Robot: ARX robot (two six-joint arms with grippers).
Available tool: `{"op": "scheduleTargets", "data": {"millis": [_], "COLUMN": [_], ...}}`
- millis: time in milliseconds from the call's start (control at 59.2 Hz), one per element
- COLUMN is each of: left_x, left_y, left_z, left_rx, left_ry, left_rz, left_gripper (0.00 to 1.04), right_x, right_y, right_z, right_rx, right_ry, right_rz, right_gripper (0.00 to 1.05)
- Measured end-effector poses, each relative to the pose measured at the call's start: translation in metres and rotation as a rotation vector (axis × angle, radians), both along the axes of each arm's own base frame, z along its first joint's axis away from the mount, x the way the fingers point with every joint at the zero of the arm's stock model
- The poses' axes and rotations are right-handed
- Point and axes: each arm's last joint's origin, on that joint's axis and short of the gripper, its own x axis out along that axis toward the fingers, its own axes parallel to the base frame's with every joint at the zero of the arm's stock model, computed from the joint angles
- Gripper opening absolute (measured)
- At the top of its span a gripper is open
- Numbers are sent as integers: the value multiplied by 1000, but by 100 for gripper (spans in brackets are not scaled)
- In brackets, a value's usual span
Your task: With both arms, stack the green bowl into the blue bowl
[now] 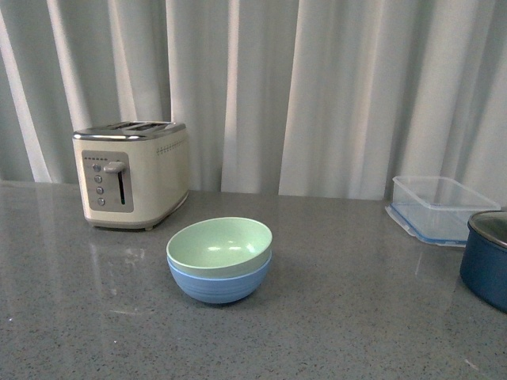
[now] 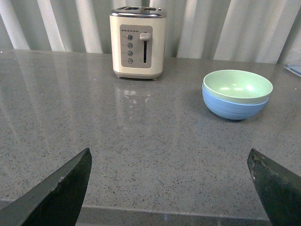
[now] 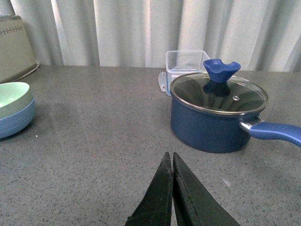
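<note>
We see the green bowl (image 1: 221, 245) already nested in the blue bowl (image 1: 219, 286) near the counter's middle, right of the toaster (image 1: 131, 173), so the stack looks done. Our left gripper (image 2: 171, 188) hangs spread, our right gripper (image 3: 172, 181) pressed together, both empty, well apart from them.

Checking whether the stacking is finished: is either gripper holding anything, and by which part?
Nothing is held. The left gripper is open, the right gripper shut on nothing. The green bowl sits in the blue bowl.

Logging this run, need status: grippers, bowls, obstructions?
Left gripper open, right gripper shut, both empty. Green bowl nested in blue bowl. Nothing obstructing them.
</note>
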Motion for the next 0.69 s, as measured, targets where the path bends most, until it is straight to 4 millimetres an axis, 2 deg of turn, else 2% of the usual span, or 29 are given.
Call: {"op": "scheduleTargets", "data": {"millis": [169,692], "left_x": [0,0], "left_y": [0,0], "left_z": [0,0], "left_rx": [0,0], "left_ry": [0,0], "left_rz": [0,0], "left_gripper": [98,98], "right_x": [-8,-24], "right_y": [0,0], "right_z": [-10,-8], "right_rx": [0,0], "right_ry": [-6,-15], "right_rz": [0,0], "right_gripper": [1,1]}}
